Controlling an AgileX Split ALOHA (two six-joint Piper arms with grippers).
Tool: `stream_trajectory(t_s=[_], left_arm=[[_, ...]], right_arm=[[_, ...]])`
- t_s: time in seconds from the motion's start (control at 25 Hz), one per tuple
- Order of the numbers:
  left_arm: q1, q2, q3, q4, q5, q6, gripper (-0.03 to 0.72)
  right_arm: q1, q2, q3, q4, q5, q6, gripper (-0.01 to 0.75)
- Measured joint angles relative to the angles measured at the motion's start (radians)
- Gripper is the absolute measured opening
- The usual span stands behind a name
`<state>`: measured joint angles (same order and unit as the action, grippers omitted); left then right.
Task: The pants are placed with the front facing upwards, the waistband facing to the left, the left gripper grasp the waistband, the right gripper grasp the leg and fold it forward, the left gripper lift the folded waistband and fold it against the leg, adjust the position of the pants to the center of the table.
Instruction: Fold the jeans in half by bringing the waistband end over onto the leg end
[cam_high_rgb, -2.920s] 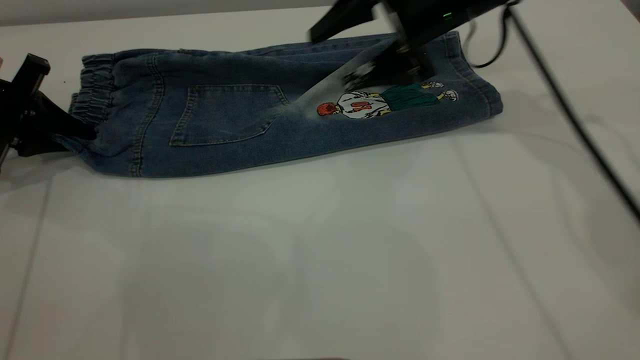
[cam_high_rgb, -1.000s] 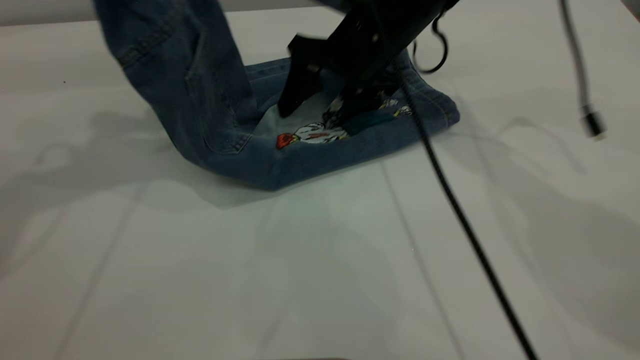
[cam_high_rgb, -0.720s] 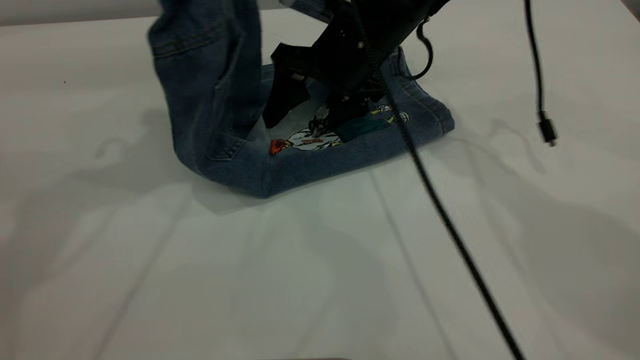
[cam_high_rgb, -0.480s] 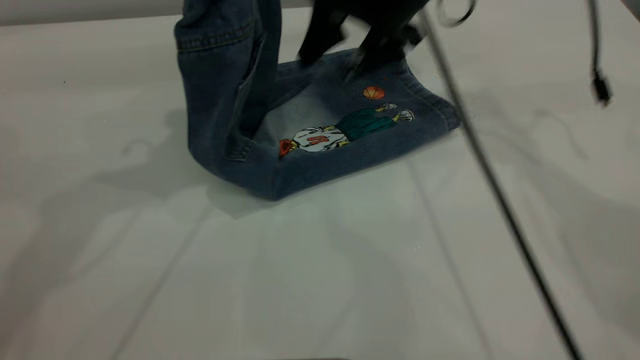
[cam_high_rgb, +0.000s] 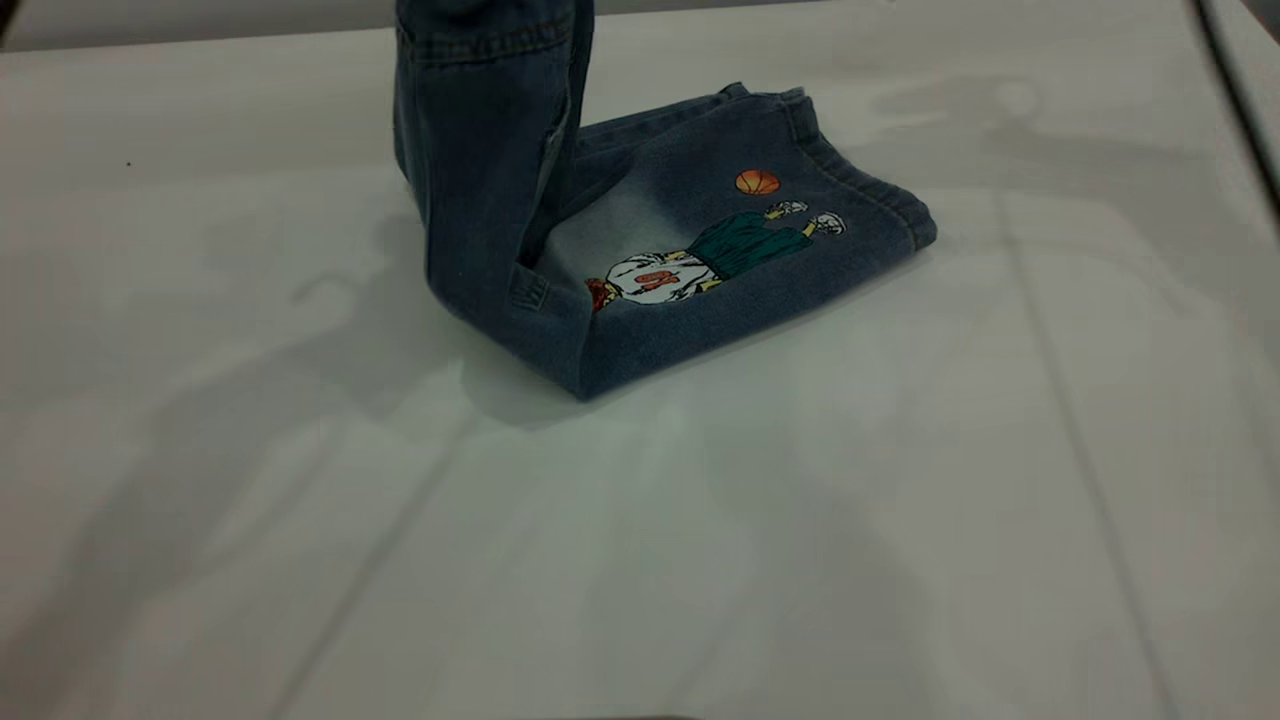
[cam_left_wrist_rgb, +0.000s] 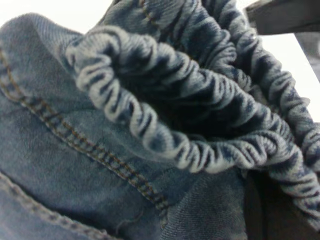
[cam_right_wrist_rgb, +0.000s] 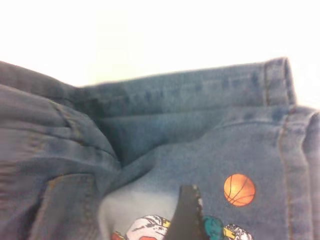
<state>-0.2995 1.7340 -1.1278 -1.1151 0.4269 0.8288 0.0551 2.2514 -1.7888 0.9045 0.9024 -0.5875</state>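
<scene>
On the table (cam_high_rgb: 900, 520), you see the pants (cam_high_rgb: 640, 250) folded lengthwise, with the waist end raised upright and running out of the top of the exterior view. The leg (cam_high_rgb: 760, 230) lies flat on the table, its hem toward the right arm's side, with the basketball-player print and an orange ball facing up. The fabric bends sharply where the raised part meets the flat part, near the figure's head. Neither arm appears in the exterior view. From the left wrist view, you see the waistband (cam_left_wrist_rgb: 200, 125) bunched directly in front of the left gripper (cam_left_wrist_rgb: 280, 115); dark finger parts show on either side of the gathered elastic, and the band hangs from them, so the fingers are closed on the waistband. From the right wrist view, you see one black fingertip of the right gripper (cam_right_wrist_rgb: 187, 215) above the leg, over the printed figure and just beside the orange ball. The hem corner lies beyond that fingertip. Only this one fingertip is visible, so you cannot tell how far the right gripper's fingers are parted, and no fabric shows between them.
</scene>
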Motion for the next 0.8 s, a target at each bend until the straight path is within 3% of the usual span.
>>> stream_trajectory(t_s=[0.8], left_arm=[[-0.085,0.409,-0.258,-0.042,-0.012,0.0,0.092]], right_arm=[[-0.008,-0.144,-0.001,-0.004,0.102,0.0,0.533]])
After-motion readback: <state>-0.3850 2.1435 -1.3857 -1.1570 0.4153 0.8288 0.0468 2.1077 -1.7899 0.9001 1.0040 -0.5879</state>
